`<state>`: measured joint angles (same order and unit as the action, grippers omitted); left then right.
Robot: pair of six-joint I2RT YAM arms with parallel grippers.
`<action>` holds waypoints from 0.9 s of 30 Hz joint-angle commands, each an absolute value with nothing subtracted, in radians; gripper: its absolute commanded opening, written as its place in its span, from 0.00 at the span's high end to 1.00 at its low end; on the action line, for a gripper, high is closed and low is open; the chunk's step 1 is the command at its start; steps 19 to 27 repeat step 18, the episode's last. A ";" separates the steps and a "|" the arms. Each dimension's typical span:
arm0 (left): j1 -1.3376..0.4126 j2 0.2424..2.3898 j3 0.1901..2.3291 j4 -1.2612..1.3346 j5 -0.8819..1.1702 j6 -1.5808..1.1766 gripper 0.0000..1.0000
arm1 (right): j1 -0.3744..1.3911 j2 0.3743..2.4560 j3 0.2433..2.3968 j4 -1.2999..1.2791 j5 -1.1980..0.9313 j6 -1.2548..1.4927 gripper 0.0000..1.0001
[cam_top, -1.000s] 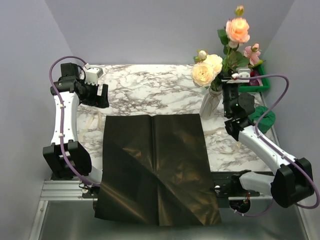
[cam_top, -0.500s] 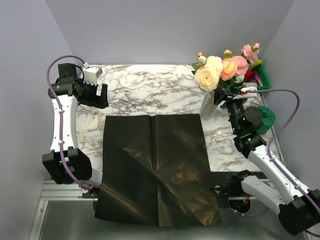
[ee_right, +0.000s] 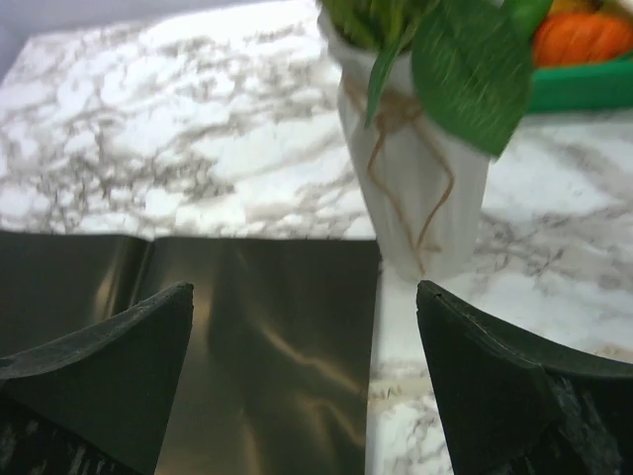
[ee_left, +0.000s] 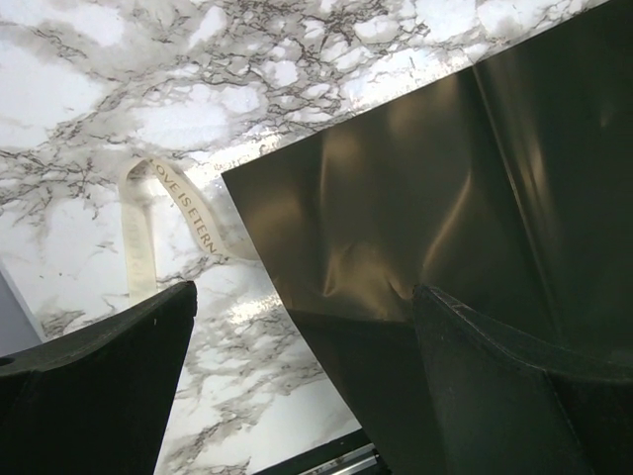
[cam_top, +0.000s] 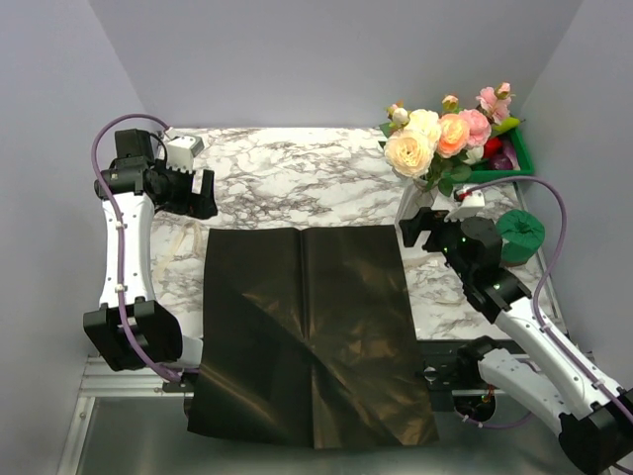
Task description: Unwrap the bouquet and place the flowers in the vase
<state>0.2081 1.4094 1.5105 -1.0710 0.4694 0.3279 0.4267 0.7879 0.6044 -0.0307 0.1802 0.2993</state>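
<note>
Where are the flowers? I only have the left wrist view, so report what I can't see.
Observer: The flowers stand in the vase, at the far right of the table.
Operator: Give me the right gripper's state.
Observer: The right gripper is open, just short of the vase and holding nothing.
Operator: Describe the whole wrapper.
Observer: The black wrapper lies spread flat, and its near part overhangs the table's near edge.
</note>
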 commanded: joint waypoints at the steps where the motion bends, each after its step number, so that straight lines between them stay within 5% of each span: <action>1: 0.213 1.371 1.453 -1.054 0.494 0.319 0.01 | 0.448 0.796 0.692 -0.265 0.083 0.380 0.00; 27: 0.213 1.358 1.391 -0.994 0.486 0.305 0.01 | 0.454 0.799 0.865 -0.350 -0.051 0.293 0.00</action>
